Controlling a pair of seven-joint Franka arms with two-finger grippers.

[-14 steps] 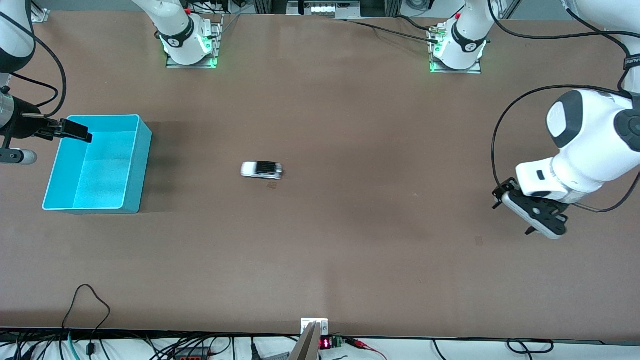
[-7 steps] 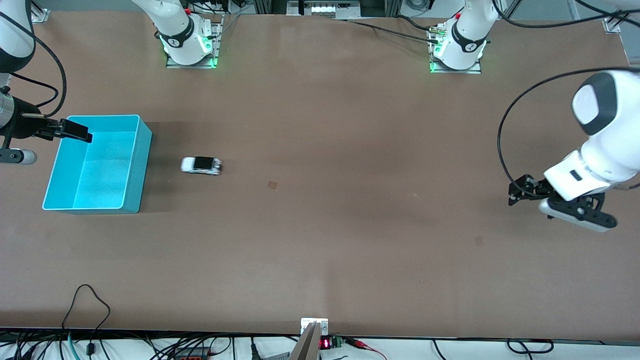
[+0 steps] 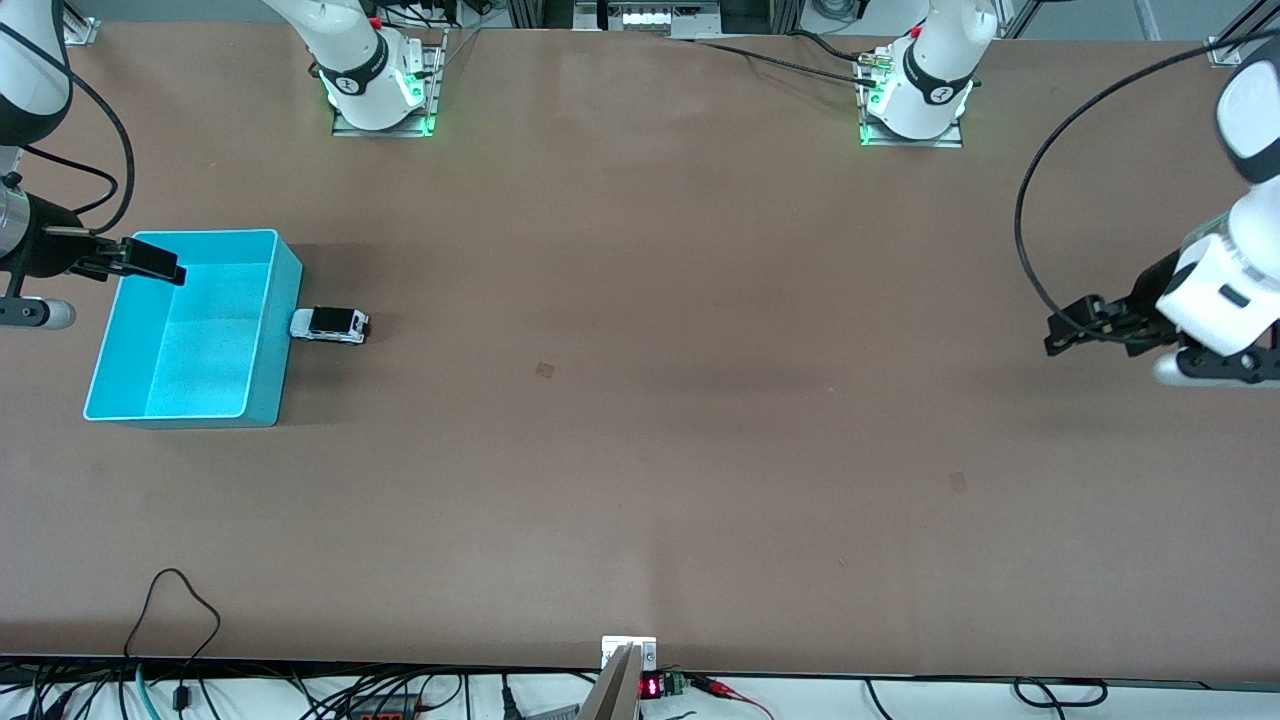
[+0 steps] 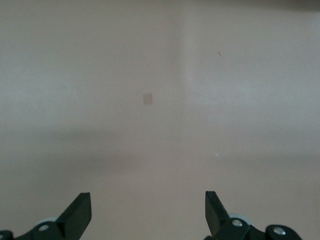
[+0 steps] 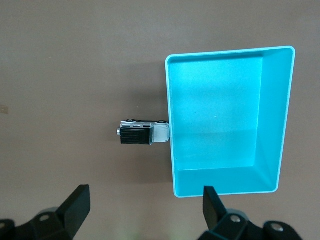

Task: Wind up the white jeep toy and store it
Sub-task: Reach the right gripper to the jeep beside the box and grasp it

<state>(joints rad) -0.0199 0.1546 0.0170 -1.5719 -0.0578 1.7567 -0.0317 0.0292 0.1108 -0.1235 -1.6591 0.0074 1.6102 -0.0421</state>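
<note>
The white jeep toy [image 3: 330,325] with its black roof stands on the table, its nose against the outer wall of the teal bin [image 3: 285,350]. The right wrist view shows the jeep [image 5: 142,133] touching the bin's rim [image 5: 169,100]; nothing shows inside the bin. My right gripper [image 3: 140,262] hangs open over the bin's edge at the right arm's end of the table, with nothing between its fingers [image 5: 145,192]. My left gripper [image 3: 1095,325] is open and empty over bare table at the left arm's end [image 4: 147,200].
A small dark mark [image 3: 545,370] lies on the table's middle. Both arm bases [image 3: 375,85] [image 3: 915,95] stand along the table edge farthest from the front camera. Cables [image 3: 180,610] and a small display [image 3: 650,687] sit at the nearest edge.
The jeep has rolled across the table toward the right arm's end and stopped against the bin. The left arm has drawn back toward its own end. The right arm has not moved.
</note>
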